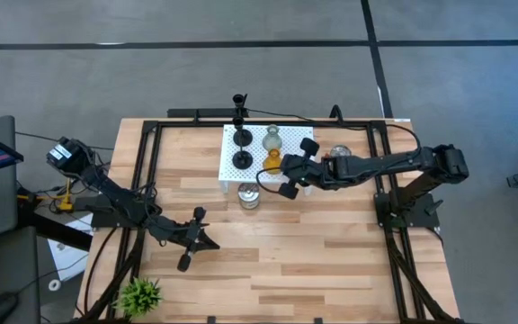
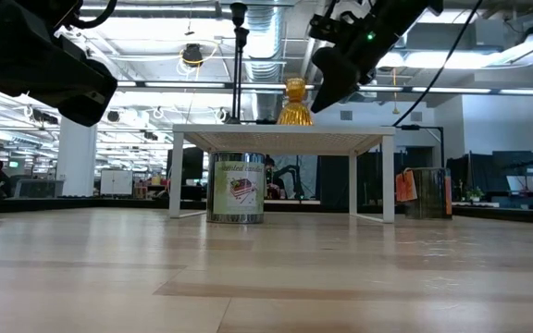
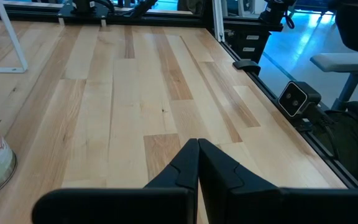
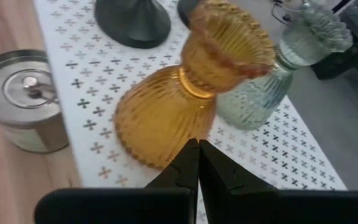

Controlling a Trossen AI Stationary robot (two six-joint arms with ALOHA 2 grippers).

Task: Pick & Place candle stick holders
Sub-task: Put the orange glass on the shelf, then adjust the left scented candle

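A white perforated stand bears the candle stick holders. The amber glass one stands upright on its wide ribbed base, with the pale-green glass one just behind it. Two black ones stand on their disc bases at the stand's left. My right gripper is shut, slanting down from the table's right, with its tips at the rim of the amber holder's base. My left gripper is shut over bare table at the near left. My right gripper's shut fingertips stand at the lower rim of the amber holder's base, coming slantwise from above and the right. I cannot tell whether they touch the glass. The holder stands upright on the stand.
A tin can stands at the stand's near edge, under it in the low view. Another tin can sits right of the stand under the right arm. A small green plant is at the near left corner. Bare wood lies in the middle.
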